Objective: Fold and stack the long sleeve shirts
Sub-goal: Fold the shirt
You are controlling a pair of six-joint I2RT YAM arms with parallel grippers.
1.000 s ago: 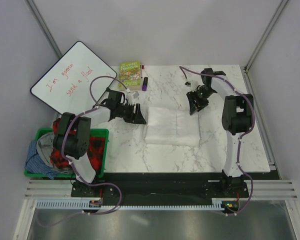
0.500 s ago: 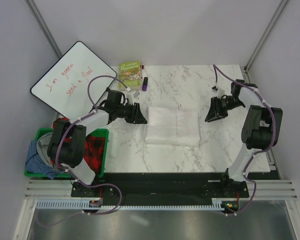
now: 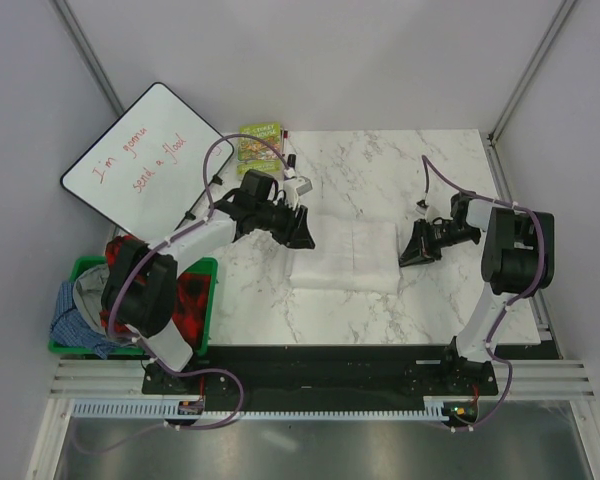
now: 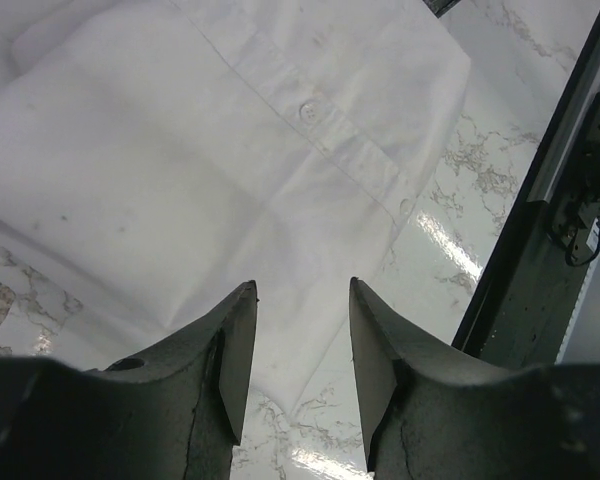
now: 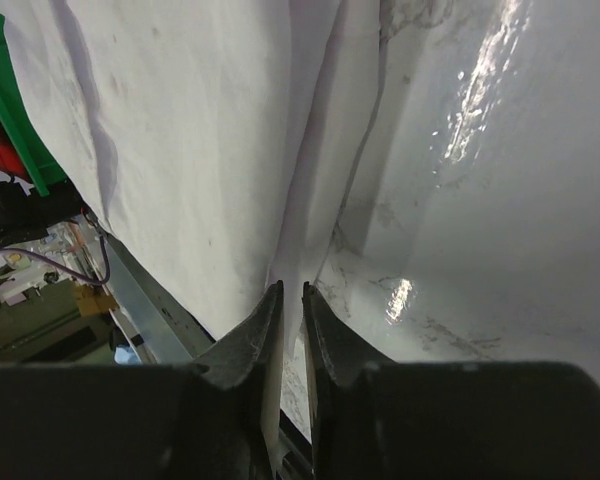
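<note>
A white long sleeve shirt (image 3: pixel 345 255) lies folded into a rectangle in the middle of the marble table. The left wrist view shows its button placket (image 4: pixel 310 112). My left gripper (image 3: pixel 305 232) hovers over the shirt's upper left corner. It is open (image 4: pixel 302 300), with only cloth and table showing below the gap. My right gripper (image 3: pixel 404 258) lies low at the shirt's right edge. Its jaws (image 5: pixel 292 295) are pinched almost together, with a thin fold of the white shirt (image 5: pixel 180 130) running into the slit between them.
A whiteboard (image 3: pixel 145 160) with red writing leans at the back left, and a green book (image 3: pixel 260 140) lies beside it. A green bin (image 3: pixel 206 300) of coloured clothes sits on the table's near left corner. A black rail (image 4: pixel 540 250) runs along the near edge.
My left gripper moved right, from beside the shirt to over its upper left corner. The right arm swung out to the right, then came back to the shirt's right edge as its jaws narrowed.
</note>
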